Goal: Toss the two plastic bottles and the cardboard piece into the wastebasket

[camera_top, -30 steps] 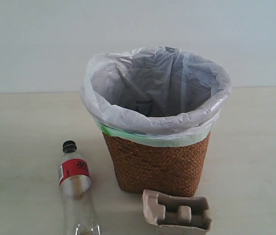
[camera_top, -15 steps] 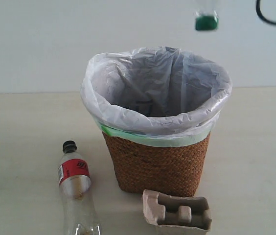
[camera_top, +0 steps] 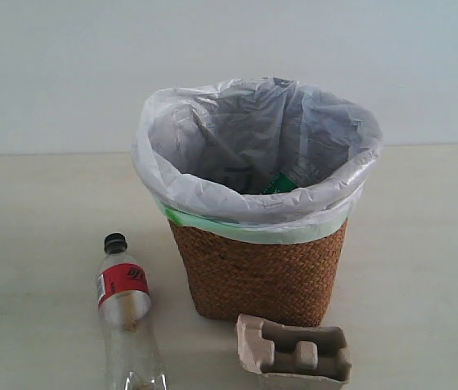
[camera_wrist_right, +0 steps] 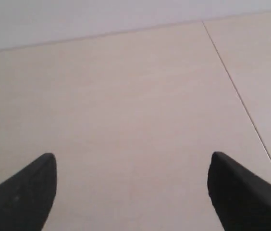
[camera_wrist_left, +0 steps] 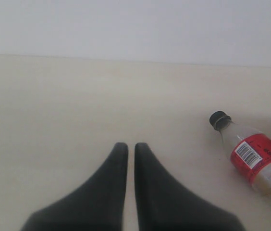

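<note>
The wicker wastebasket [camera_top: 257, 276] with its white bag stands mid-table. Inside it, a green-labelled plastic bottle [camera_top: 282, 182] shows partly below the rim. The other bottle [camera_top: 125, 309], black cap and red label, lies on the table left of the basket; the left wrist view has this bottle [camera_wrist_left: 253, 156] off to one side. The cardboard piece [camera_top: 295, 349] rests in front of the basket. Neither gripper appears in the exterior view. My left gripper [camera_wrist_left: 131, 146] is shut and empty over bare table. My right gripper [camera_wrist_right: 133, 161] is open wide with nothing between its fingers.
A pale wall rises behind the beige table. In the right wrist view, a thin seam [camera_wrist_right: 239, 94] crosses the tabletop.
Half a second ago the green-capped bottle hung above the basket; now it lies inside. The cable seen at the top right has left the exterior view.
</note>
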### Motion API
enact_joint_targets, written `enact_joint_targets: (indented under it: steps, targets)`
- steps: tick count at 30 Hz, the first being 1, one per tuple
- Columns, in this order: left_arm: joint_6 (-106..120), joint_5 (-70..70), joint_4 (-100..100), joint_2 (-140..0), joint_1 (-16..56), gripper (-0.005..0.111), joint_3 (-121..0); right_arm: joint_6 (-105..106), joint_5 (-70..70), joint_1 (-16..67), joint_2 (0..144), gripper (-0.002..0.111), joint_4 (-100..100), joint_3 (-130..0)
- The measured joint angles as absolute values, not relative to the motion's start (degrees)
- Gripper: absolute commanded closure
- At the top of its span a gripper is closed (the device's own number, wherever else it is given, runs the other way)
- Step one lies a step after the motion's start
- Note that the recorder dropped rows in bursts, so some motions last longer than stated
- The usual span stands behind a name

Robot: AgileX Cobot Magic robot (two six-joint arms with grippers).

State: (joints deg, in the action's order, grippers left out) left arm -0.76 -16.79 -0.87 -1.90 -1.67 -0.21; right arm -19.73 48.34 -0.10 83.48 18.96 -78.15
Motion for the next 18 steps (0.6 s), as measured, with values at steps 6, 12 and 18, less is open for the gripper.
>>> enact_joint_targets:
  steps: [6,12,18]
  targets:
    - [-0.76,-16.79,-0.87,-1.9,-1.67,0.102,-0.21,-19.92,41.38,-4.43,83.56,0.053,19.13,-65.82]
    - [-0.76,-16.79,-0.87,-1.9,-1.67,0.102,-0.21,-15.28,38.8,-1.85,83.72,0.107,8.21,-60.33]
    - [-0.76,-16.79,-0.87,-1.9,-1.67,0.102,-0.21,-10.57,41.17,10.95,75.87,0.107,-1.69,-59.95]
